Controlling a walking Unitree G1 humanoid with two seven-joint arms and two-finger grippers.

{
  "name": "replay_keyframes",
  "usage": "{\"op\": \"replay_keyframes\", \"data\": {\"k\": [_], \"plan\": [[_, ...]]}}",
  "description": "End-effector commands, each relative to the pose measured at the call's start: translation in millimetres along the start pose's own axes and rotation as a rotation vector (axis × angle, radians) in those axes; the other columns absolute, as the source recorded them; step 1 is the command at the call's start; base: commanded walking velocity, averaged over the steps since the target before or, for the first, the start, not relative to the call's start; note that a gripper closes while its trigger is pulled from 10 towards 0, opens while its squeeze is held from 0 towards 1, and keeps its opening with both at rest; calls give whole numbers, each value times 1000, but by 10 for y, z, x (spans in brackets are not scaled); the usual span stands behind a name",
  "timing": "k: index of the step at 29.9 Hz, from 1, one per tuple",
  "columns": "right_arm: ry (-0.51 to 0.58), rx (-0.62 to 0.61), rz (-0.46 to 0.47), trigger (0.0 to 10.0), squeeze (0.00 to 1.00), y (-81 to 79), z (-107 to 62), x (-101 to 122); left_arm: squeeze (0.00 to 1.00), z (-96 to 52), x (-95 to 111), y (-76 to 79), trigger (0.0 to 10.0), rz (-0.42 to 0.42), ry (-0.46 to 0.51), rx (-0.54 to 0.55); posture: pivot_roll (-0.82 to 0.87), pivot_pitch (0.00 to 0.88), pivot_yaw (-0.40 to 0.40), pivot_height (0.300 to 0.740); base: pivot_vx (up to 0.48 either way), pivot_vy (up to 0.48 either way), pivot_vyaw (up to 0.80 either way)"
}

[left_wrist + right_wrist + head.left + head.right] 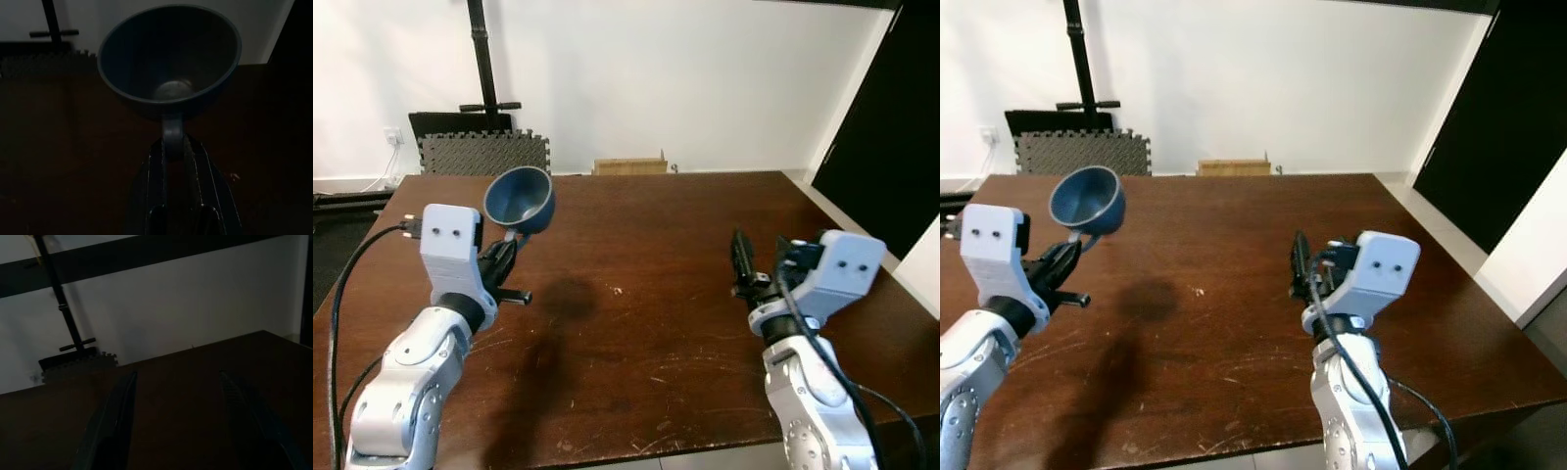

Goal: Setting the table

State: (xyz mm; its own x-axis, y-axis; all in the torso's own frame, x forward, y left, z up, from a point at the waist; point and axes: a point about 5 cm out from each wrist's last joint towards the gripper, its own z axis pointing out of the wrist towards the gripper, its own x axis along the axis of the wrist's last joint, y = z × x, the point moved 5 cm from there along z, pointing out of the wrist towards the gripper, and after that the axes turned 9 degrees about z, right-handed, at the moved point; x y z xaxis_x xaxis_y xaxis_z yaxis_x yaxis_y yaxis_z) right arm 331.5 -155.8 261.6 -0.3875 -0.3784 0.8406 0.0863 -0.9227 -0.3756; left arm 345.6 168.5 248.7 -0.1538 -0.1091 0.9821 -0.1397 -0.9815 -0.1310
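Left tool tight on blue cup handle; right tool wide.

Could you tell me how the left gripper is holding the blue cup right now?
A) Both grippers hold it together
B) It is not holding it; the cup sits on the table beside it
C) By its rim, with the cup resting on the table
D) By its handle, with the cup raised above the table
D: the left gripper is shut on the handle of the blue cup, held up above the wooden table, while the right gripper is open and holds nothing.
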Motion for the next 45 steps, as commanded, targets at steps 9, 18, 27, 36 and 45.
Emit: {"op": "replay_keyframes", "data": {"k": [9, 18, 27, 36, 45], "plan": [[-3, 4, 22, 10000, 0, 0, -14, -32, 0, 25, -78, 69, 10000, 39, -18, 10, 51, 15, -8, 740, 0, 0, 0], [-27, 34, -4, 10000, 0, 1, 6, -66, 0, 27, -82, 134, 10000, 30, -5, 19, 43, 13, -42, 740, 0, 0, 0], [-49, 25, -5, 10000, 0, 11, 3, -127, 0, -10, -67, 194, 10000, 61, 13, 12, 54, 21, -43, 740, 0, 0, 0], [-68, 5, -80, 10000, 0, 63, 24, -177, 0, -20, -75, 205, 10000, 50, 14, 15, 58, 21, -44, 740, -265, 265, 353], [-67, 3, -89, 10000, 0, 63, 20, -174, 0, -13, -89, 206, 10000, 53, 10, 15, 55, 22, -41, 740, -347, 336, 800]]}}
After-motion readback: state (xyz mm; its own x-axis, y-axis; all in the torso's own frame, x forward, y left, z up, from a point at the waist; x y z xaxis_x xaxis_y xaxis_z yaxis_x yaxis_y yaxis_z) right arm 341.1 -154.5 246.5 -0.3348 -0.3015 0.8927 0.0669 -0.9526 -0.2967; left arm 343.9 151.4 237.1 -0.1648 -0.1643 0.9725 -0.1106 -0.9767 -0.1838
